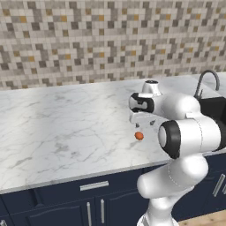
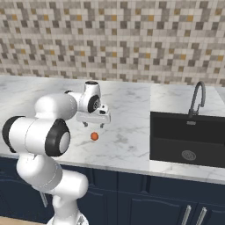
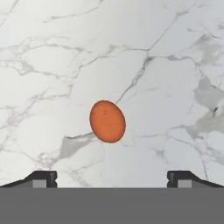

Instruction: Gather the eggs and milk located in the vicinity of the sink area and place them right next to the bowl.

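One small orange-brown smooth oval egg [image 3: 107, 121] lies on its side on the white marble countertop [image 1: 66, 132], well to the left of the black recessed sink basin [image 2: 186, 138] with its thin curved dark tap [image 2: 197, 99]. It seems to wait there to be picked up. The claw [image 1: 144, 124] hangs straight above the egg, pointing down, probably to come down around it. Its jaws stand wide apart; they hold nothing and touch nothing.

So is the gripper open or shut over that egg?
Open. The gripper has its fingertips spread wide apart, with nothing between them; the egg lies free on the counter below.
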